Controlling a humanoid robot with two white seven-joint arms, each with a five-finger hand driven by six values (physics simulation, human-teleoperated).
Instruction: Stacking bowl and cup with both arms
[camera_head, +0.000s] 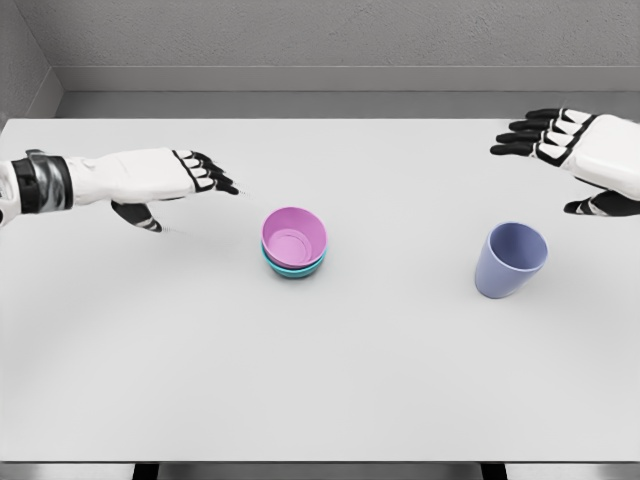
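A: Pink bowl (294, 236) sits nested in the teal bowl (293, 267) mid-table (320, 400); the cup (510, 259) stands apart, right.

B: Both robot hands, left (165, 180) and right (580, 150), hover open, empty. Next, likely the right grasps the cup.

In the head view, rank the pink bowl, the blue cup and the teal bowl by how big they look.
1. Pink bowl and blue cup: look about alike, so unranked.
2. Teal bowl: smallest showing, only a rim beneath the pink bowl; its true size is hidden.
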